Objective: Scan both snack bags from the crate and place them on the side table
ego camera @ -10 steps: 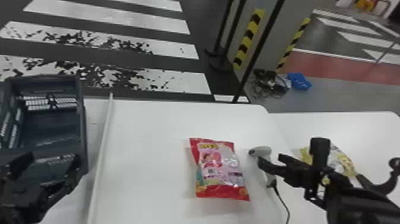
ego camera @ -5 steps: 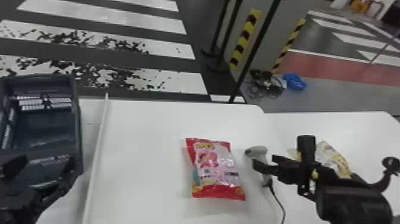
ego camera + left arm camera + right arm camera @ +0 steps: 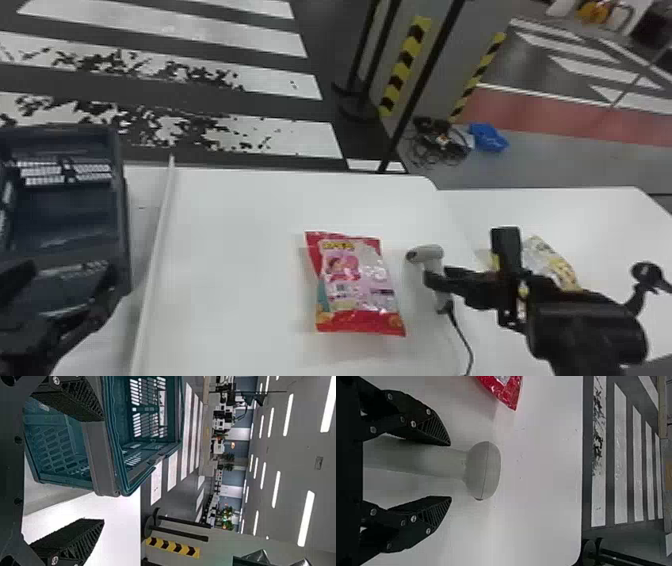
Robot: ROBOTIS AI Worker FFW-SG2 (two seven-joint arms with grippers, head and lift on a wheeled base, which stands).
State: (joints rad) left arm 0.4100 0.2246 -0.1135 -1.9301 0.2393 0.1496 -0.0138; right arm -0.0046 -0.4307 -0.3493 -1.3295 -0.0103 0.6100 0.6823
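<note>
Right hand shifted nearer scanner; parted fingers flank handle, presumably to grip it for pink bag laid alongside. Left hand unclenched near crate.

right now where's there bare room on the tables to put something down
Bare: the table between the white rail and pink snack bag, and beyond that bag to the far edge; the side table beyond the yellow bag. Crowded: around the scanner, its handle between the fingers of the right gripper, pink bag close by.
</note>
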